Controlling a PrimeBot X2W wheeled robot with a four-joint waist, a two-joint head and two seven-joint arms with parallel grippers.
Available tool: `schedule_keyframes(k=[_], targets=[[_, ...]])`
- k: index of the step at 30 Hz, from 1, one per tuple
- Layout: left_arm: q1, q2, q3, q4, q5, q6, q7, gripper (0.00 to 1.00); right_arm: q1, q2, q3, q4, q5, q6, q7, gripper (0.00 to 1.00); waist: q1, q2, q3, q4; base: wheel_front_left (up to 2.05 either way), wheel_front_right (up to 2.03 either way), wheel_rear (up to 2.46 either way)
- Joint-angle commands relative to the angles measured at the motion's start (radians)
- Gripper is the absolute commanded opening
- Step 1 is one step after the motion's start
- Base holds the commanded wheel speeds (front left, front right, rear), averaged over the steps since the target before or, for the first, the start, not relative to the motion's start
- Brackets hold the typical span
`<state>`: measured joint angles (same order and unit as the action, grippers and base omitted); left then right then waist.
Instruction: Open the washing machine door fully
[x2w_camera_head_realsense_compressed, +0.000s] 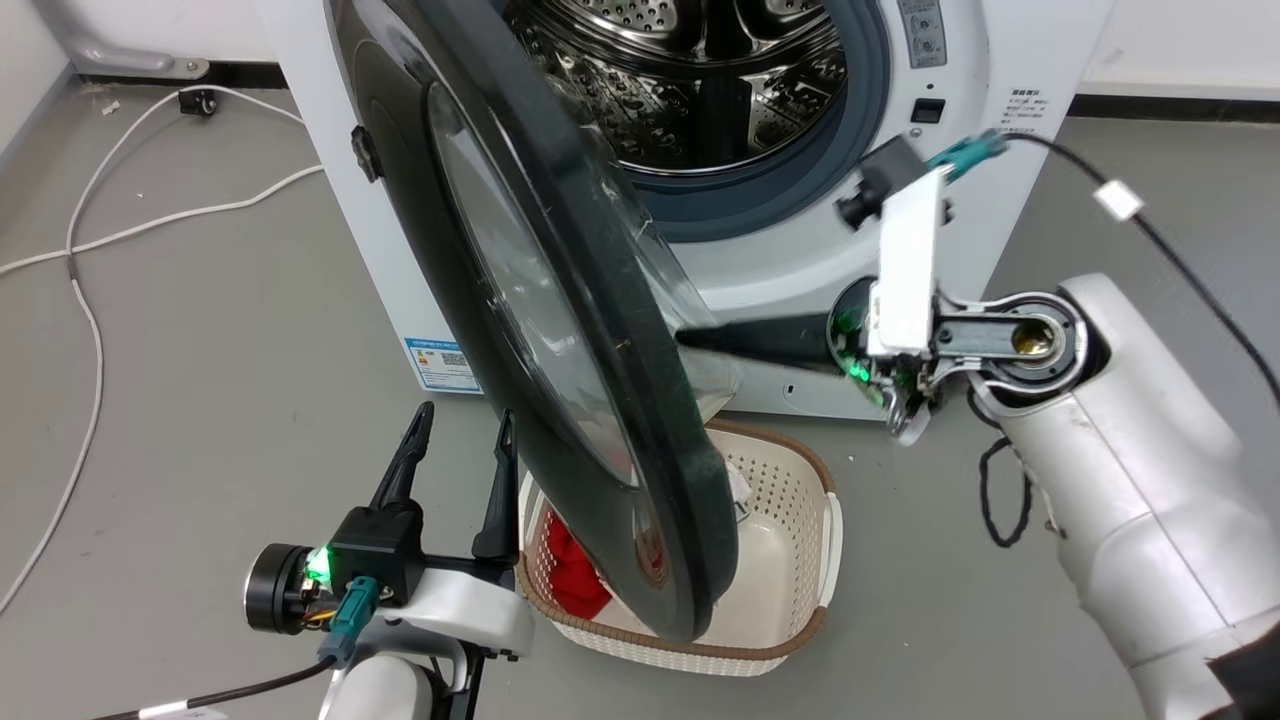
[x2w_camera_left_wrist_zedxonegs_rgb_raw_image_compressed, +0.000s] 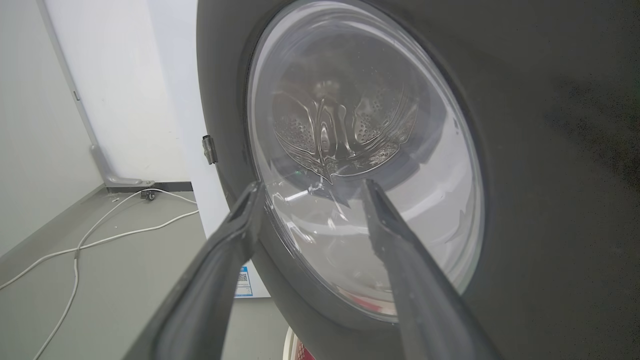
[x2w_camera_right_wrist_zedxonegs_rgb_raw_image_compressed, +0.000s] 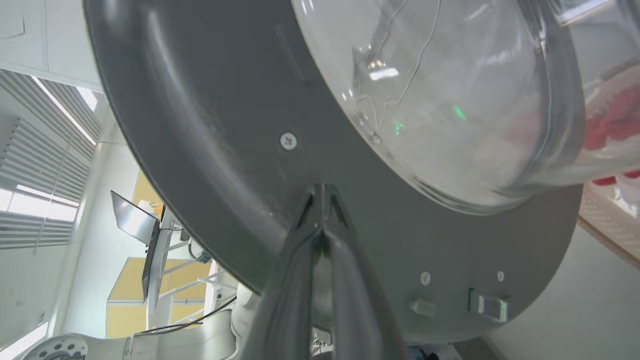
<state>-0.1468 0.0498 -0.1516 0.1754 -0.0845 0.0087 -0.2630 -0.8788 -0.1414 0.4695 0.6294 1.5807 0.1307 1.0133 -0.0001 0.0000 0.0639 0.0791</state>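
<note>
Washing machine door (x2w_camera_head_realsense_compressed: 560, 320): half open, inner face against tips of right gripper (x2w_camera_right_wrist_zedxonegs_rgb_raw_image_compressed: 320, 192), pinched together, empty; left gripper (x2w_camera_head_realsense_compressed: 467, 412) spread, empty, beside outer face. Push steadily outward, clear of glass (x2w_camera_right_wrist_zedxonegs_rgb_raw_image_compressed: 450, 100)

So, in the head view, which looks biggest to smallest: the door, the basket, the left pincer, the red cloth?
1. washing machine door, nearest the camera
2. basket
3. left pincer
4. red cloth, partly hidden
</note>
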Motion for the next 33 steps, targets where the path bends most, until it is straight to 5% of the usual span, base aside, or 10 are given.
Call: schedule_keyframes(k=[1,9,14,20,21,23,24,29,33], targets=[[0.012,0.001,0.001,-0.002,-0.005,0.001,-0.003,1.0,0.02,-0.014,-0.016,-0.02,-0.02,0.0,-0.047,0.0,0.0001,0.0,0.0,-0.001,0.0,0.0,0.0],[0.024,0.005,0.034,-0.01,0.004,0.006,-0.003,1.0,0.167,-0.066,-0.201,-0.136,-0.098,0.0,-0.481,0.0,0.0001,0.0,-0.008,-0.033,0.0,0.0,0.0],[0.039,0.006,0.05,-0.01,0.008,0.004,-0.003,1.0,0.308,-0.127,-0.26,-0.192,-0.253,0.0,-0.753,0.0,0.0001,0.0,-0.018,-0.052,0.0,0.0,0.0],[0.051,0.006,0.063,-0.008,0.01,0.003,-0.003,1.0,0.529,-0.101,-0.316,-0.261,-0.296,0.0,-0.916,0.0,0.0001,0.0,-0.033,-0.072,0.0,0.0,0.0],[0.053,0.006,0.066,-0.007,0.01,0.002,-0.003,1.0,0.566,-0.093,-0.326,-0.275,-0.298,0.0,-0.935,0.11,0.0001,0.0,-0.035,-0.075,0.0,0.0,0.0],[0.056,0.006,0.069,-0.003,0.01,0.001,-0.003,1.0,0.639,-0.074,-0.343,-0.3,-0.291,0.0,-0.961,0.51,0.0001,0.0,-0.04,-0.079,0.0,0.0,0.0],[0.058,0.006,0.071,-0.002,0.01,0.0,-0.003,1.0,0.672,-0.063,-0.353,-0.312,-0.287,0.0,-0.975,0.95,0.0001,0.0,-0.043,-0.08,0.0,0.0,0.0],[0.064,0.006,0.078,-0.001,0.011,-0.004,-0.003,1.0,0.802,-0.021,-0.379,-0.371,-0.339,0.0,-1.051,1.0,0.0001,0.0,-0.05,-0.086,0.0,0.0,0.0],[0.072,0.005,0.08,0.001,0.01,-0.005,-0.003,1.0,0.852,-0.027,-0.393,-0.397,-0.518,0.0,-1.159,1.0,0.0001,0.0,-0.054,-0.088,0.0,0.0,0.0]])
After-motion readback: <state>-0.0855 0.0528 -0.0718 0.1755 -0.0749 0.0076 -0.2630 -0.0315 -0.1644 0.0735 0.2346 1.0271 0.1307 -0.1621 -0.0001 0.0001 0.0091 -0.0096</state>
